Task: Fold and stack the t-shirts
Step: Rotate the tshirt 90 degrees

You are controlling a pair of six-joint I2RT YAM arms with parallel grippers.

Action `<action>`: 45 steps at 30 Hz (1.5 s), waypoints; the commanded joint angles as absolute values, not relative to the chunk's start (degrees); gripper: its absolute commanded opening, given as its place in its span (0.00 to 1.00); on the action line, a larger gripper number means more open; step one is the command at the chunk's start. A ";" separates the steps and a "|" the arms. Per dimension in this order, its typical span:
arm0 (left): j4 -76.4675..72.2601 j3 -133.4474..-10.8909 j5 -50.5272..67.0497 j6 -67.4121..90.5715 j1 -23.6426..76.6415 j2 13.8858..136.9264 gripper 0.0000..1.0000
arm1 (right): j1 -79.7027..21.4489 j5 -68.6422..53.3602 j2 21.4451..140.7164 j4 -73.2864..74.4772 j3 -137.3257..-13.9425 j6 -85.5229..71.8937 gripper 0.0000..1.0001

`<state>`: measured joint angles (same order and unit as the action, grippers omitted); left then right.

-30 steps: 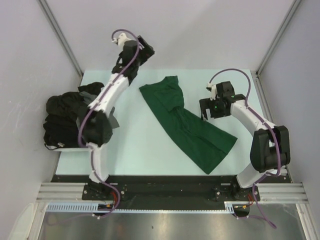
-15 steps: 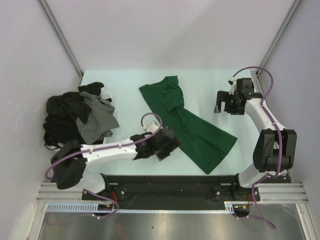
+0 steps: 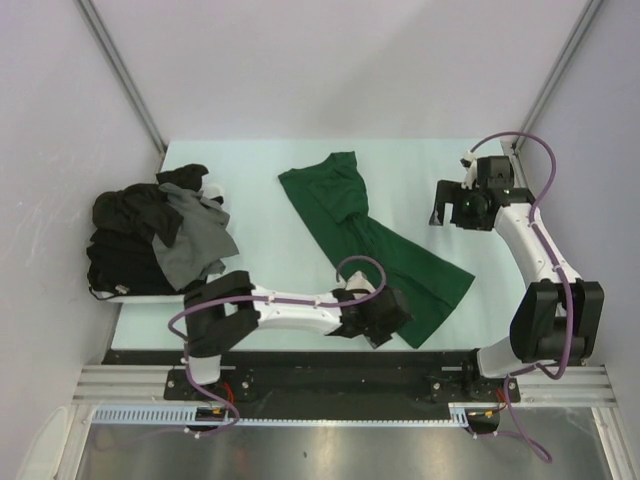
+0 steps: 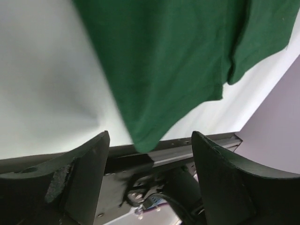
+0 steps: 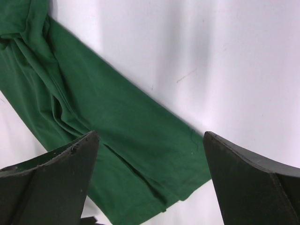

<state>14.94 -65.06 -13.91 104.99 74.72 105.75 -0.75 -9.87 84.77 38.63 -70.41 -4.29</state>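
Observation:
A dark green t-shirt (image 3: pixel 385 255) lies flat in a diagonal strip across the pale table, from the far middle to the near right. My left gripper (image 3: pixel 388 320) is low at the shirt's near hem. In the left wrist view the jaws stand open, and the shirt's near corner (image 4: pixel 143 140) lies at the table edge between the fingertips (image 4: pixel 101 140), not pinched. My right gripper (image 3: pixel 438 214) hovers open over bare table to the right of the shirt. In the right wrist view the green shirt (image 5: pixel 117 122) lies below, between its wide-spread fingers. Black and dark grey t-shirts (image 3: pixel 150 235) are heaped at the left.
The heap of dark shirts hangs over the table's left edge (image 3: pixel 120 300). A black rail (image 3: pixel 300 358) with the arm bases runs along the near edge. Grey walls close in the table on the left, far and right sides.
My left arm swung from the far left down to the near edge, at the green shirt's near corner, and its jaws narrowed a little. The right gripper drew back toward the far right and stays open.

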 commanded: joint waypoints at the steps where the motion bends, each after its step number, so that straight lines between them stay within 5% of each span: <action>1: 22.90 -75.39 -15.47 107.22 76.81 110.90 0.74 | -0.53 -10.11 81.04 40.34 -72.42 -3.69 1.00; 7: 38.56 -83.41 -16.00 110.82 77.43 116.36 0.73 | -0.44 -11.25 79.19 40.43 -72.42 -4.22 1.00; 15: 38.59 -84.20 -16.61 110.04 78.05 117.51 0.71 | -0.44 -10.90 77.34 40.08 -71.10 -4.22 1.00; 21: 36.73 -85.52 -17.93 108.37 77.70 120.14 0.60 | 1.05 -10.20 77.08 40.17 -70.75 -4.83 1.00; 27: 35.86 -83.85 -18.19 107.84 76.82 120.50 0.38 | 1.14 -9.84 76.82 40.34 -69.87 -4.92 1.00; 30: 38.22 -82.36 -18.81 104.96 76.20 118.31 0.17 | 1.23 -9.49 76.55 40.87 -69.52 -4.75 1.00; 31: 39.36 -81.40 -18.72 104.16 75.94 117.34 0.00 | 1.23 -9.14 76.38 41.04 -69.35 -4.66 1.00; 45: 41.57 -50.02 -21.61 88.44 69.70 86.50 0.00 | 0.88 -14.32 76.99 39.64 -63.81 -9.84 1.00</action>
<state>38.35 -55.35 -17.63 96.27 71.57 95.00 1.13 -11.31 77.03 40.53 -64.01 -7.03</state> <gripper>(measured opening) 0.007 0.994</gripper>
